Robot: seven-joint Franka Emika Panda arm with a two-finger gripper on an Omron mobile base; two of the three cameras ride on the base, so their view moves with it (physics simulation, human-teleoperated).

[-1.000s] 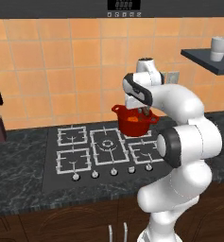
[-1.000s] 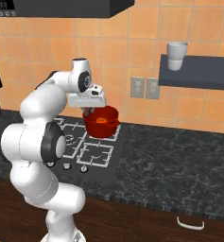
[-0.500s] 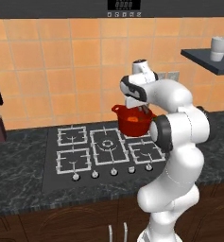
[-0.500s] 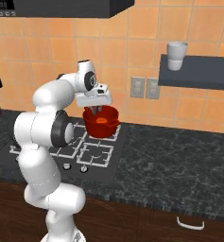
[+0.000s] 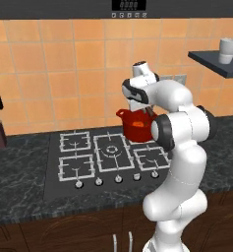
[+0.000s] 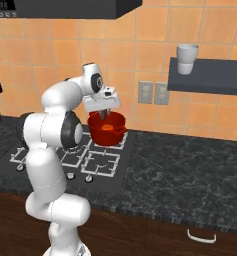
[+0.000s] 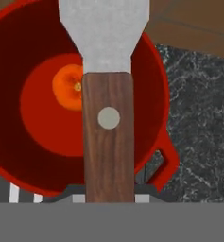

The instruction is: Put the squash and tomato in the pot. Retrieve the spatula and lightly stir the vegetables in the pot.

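Observation:
The red pot (image 5: 136,127) (image 6: 108,131) (image 7: 4,71) stands on the cooktop's back right burner. My gripper (image 5: 143,112) (image 6: 104,112) hangs straight above its mouth, shut on the spatula (image 7: 107,142). The brown wooden handle runs down from the hand, and the grey blade (image 7: 104,28) reaches over the pot's far rim. The orange squash (image 7: 68,87) (image 6: 107,127) lies on the pot's floor, just left of the handle. The tomato is hidden from view.
The black cooktop (image 5: 105,155) has several burners and a row of knobs along its front. A dark stone counter (image 6: 190,170) stretches to the right. A white mug (image 6: 187,58) sits on a wall shelf, above two wall outlets (image 6: 153,93). A hood hangs overhead.
The arm's elbow has drawn in and risen more upright. The hand has shifted slightly over the pot, still gripping the spatula. The pot and squash have stayed put.

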